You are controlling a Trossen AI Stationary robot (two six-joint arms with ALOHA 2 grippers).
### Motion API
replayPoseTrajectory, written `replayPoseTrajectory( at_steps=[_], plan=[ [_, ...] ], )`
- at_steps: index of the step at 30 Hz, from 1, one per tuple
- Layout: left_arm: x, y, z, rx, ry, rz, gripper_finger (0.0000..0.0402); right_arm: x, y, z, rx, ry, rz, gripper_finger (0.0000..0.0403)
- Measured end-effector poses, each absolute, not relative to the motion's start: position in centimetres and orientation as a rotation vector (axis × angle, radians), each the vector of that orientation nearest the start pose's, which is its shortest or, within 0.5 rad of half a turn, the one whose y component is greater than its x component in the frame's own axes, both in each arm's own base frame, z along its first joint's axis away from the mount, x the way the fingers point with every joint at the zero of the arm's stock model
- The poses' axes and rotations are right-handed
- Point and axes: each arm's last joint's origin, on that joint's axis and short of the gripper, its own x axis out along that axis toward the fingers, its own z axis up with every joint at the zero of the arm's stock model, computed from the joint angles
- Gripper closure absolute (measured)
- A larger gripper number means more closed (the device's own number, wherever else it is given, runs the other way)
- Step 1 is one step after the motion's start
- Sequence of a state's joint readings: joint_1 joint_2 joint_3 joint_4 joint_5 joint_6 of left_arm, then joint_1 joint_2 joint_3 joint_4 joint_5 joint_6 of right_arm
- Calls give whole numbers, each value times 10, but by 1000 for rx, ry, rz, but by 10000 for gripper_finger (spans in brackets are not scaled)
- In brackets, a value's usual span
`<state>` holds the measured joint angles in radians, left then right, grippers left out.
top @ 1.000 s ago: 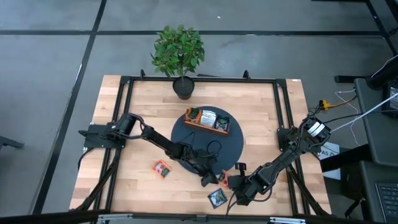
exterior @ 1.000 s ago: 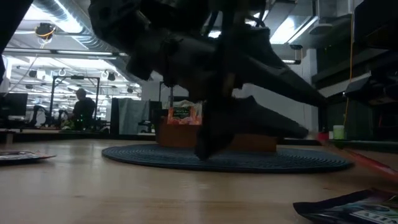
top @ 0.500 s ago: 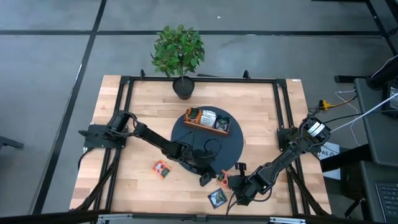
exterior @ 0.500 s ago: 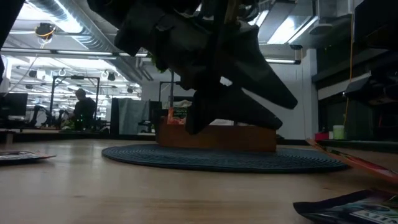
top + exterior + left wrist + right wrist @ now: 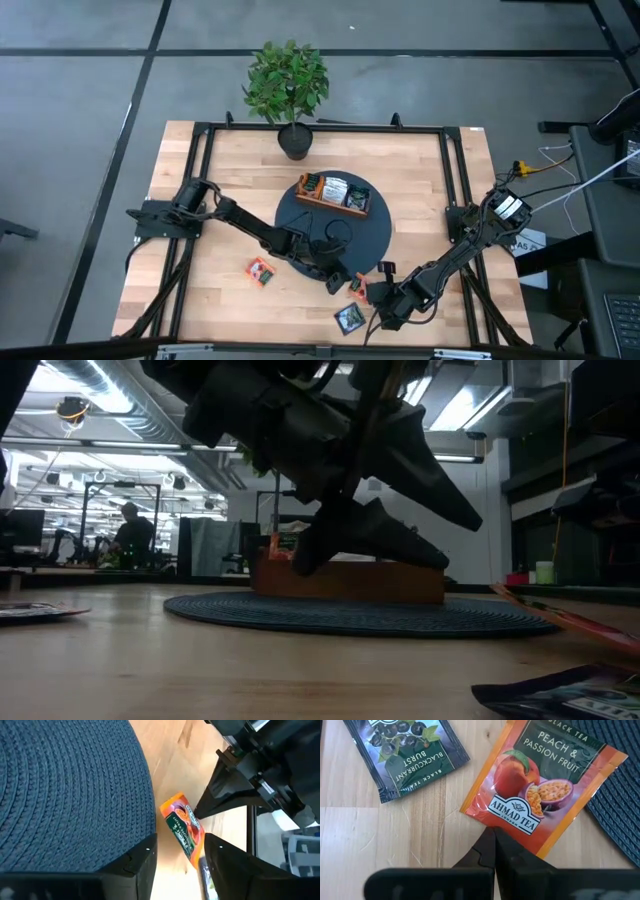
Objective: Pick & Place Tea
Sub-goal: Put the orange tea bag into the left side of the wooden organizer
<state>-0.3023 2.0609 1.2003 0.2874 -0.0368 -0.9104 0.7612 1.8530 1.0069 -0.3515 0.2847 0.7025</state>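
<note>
the left gripper (image 5: 177, 852) has lifted and spread open over the orange sachet (image 5: 183, 827) beside the mat (image 5: 70, 795), ready to grasp; right gripper (image 5: 494, 851) stays closed beside it.

One camera hangs overhead, staring straight down at the whole desk (image 5: 200, 180). Another sits at desk level, looking into the room. Both wrist cameras, close-up, share the orange sachet (image 5: 545, 790).
</note>
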Motion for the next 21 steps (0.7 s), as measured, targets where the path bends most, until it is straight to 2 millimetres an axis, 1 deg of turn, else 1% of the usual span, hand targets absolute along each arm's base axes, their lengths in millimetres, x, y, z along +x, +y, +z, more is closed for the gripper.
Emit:
replayPoseTrajectory(
  at_steps=[4, 12, 21],
  plan=[
    [411, -129, 136, -772, 642, 11, 235, 251, 224, 124, 29, 1106, 25, 402],
    [410, -132, 128, -759, 666, 33, 233, 254, 220, 125, 41, 1111, 21, 402],
    [410, -132, 129, -752, 639, 62, 233, 254, 220, 125, 39, 1103, 15, 402]
  ],
)
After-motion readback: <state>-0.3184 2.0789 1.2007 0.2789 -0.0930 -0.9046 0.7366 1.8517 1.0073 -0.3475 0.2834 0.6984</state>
